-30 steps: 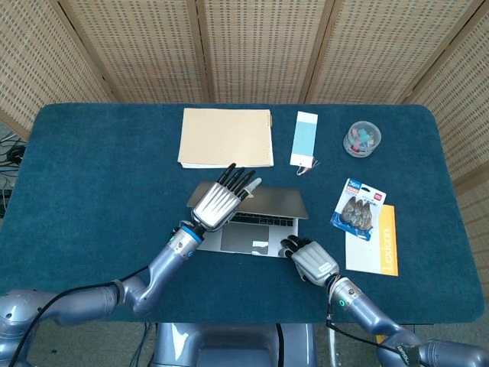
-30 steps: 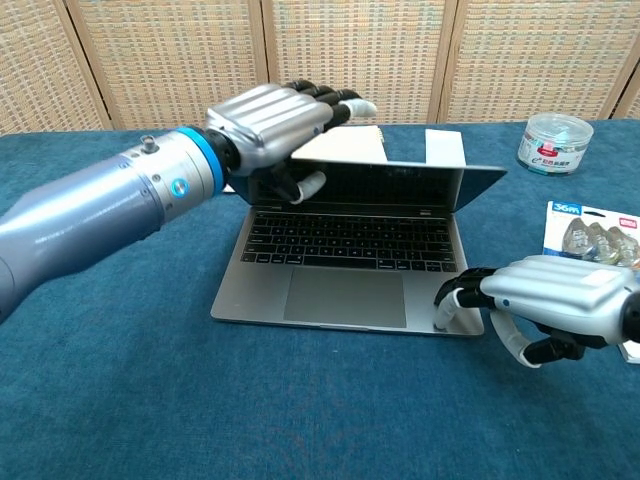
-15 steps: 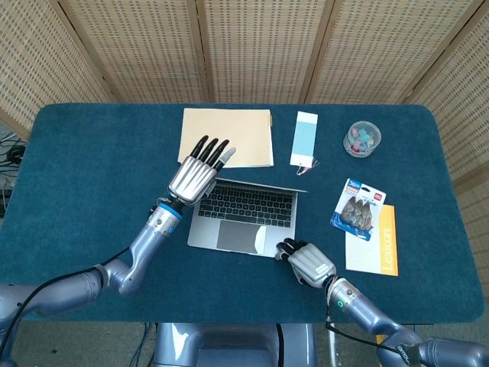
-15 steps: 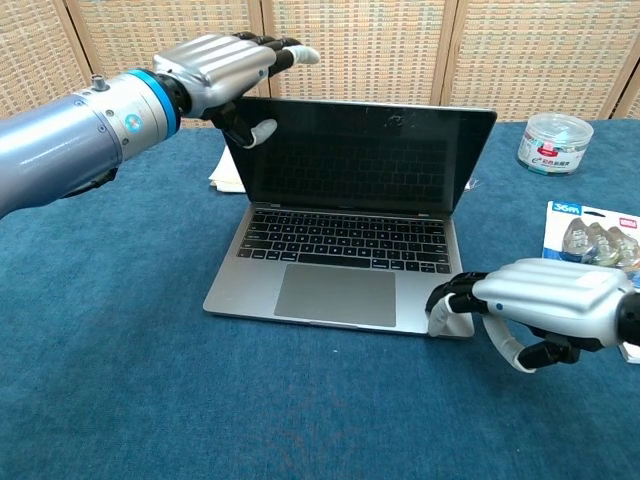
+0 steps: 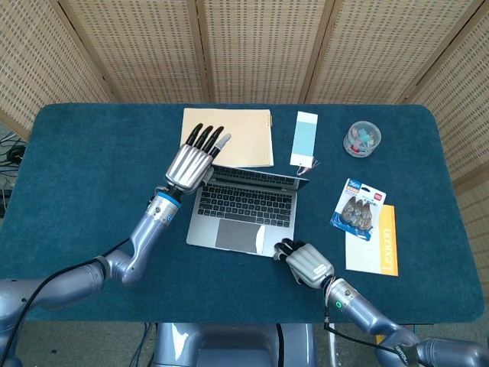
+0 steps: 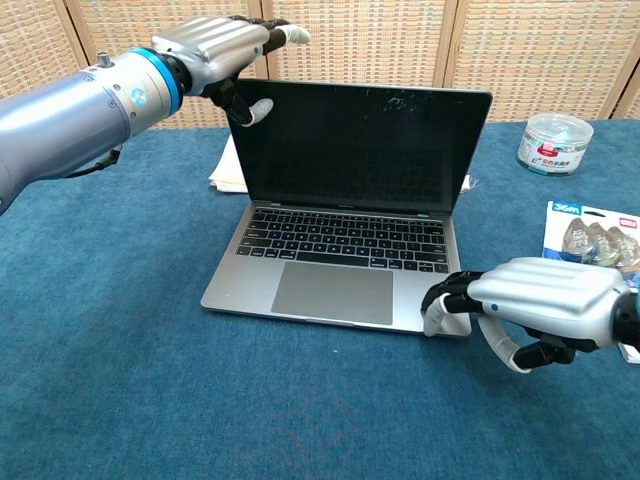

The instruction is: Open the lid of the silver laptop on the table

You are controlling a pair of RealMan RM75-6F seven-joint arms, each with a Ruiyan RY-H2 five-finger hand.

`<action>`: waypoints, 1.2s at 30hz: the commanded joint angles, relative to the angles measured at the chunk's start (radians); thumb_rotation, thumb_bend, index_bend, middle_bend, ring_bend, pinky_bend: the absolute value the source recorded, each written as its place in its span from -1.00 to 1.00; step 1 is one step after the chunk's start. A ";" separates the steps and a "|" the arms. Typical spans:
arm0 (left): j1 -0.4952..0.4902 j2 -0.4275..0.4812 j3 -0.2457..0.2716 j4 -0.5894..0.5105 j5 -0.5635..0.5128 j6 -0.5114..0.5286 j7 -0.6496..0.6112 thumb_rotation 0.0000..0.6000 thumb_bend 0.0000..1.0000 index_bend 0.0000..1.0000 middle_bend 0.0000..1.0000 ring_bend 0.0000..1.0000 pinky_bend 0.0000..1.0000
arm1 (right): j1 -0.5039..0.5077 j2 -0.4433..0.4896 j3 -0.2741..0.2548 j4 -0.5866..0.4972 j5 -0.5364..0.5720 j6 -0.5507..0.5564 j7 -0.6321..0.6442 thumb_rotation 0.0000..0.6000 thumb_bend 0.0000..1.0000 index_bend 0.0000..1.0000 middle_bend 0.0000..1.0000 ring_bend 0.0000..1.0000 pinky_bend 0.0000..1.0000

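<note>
Silver laptop (image 6: 345, 225) lid upright, your left robot hand (image 6: 215, 48) open at its far-left corner, right robot hand (image 6: 535, 305) clenched, fingertips touching the near-right corner.

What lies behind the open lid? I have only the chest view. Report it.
Observer: A tan folder lies flat just behind the laptop, with a blue-and-white strip beside it.
Operator: Tell me where the left hand's fingers reach.
Observer: The left hand is at the lid's top left corner, fingers stretched out over the folder.
Operator: Check under the packet on the right.
Observer: The packet overlaps an orange card.
</note>
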 commanded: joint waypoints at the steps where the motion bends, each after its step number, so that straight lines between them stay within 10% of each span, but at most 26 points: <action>1: -0.012 -0.001 -0.008 0.012 -0.011 -0.002 0.000 1.00 0.04 -1.00 -1.00 -1.00 -1.00 | 0.001 0.002 -0.002 -0.005 -0.002 0.002 0.003 1.00 1.00 -0.51 -0.73 -0.80 -0.51; 36: -0.102 -0.034 -0.066 0.133 -0.217 0.004 0.090 1.00 0.05 -1.00 -1.00 -1.00 -1.00 | 0.006 0.017 -0.019 -0.020 0.016 0.019 0.004 1.00 1.00 -0.51 -0.73 -0.80 -0.51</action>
